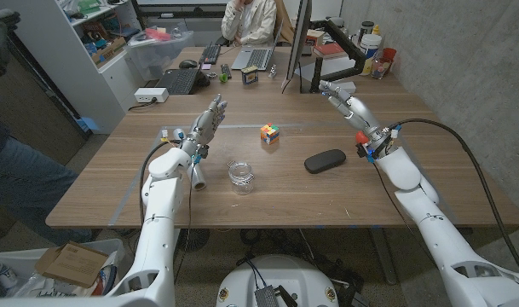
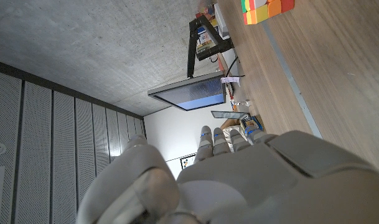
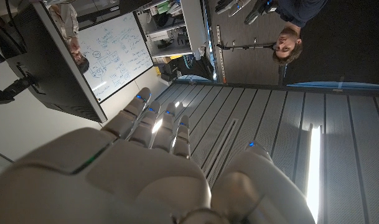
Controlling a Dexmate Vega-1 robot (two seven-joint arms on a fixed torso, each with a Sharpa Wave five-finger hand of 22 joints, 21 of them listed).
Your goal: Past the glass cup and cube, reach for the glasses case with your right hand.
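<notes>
Wooden table (image 1: 344, 192) boards carry three small things in the head view. A dark oval glasses case (image 1: 325, 160) lies flat on the right half, near the middle. The right hand (image 1: 348, 102) is raised above the table's far right part, behind the case and a little to its right, well apart from it and touching nothing. Its fingers are stretched out and slightly apart, holding nothing, pointing away from the robot toward the monitor (image 1: 295, 43) at the far edge. In the right wrist view the same hand (image 3: 145, 162) shows its pale back with the fingers (image 3: 153, 124) extended side by side, a whiteboard (image 3: 114, 53) and ribbed wall panels beyond them.

The glass cup (image 1: 240, 176) stands upright left of the case and slightly nearer the robot, with a bare strip of table between them. The cube (image 1: 270, 134), many-coloured, sits farther back, between the cup and the table's far side, left of the case and apart from both. It also appears in the left wrist view (image 2: 267, 9), resting on the wood ahead of the left hand.

The left hand (image 1: 208, 124) is held level above the left side of the table, fingers straight and spread, empty; the left wrist view shows its back (image 2: 239, 180) beside the tabletop.

A person (image 1: 252, 21) sits behind the far edge by a laptop (image 1: 256, 58).
</notes>
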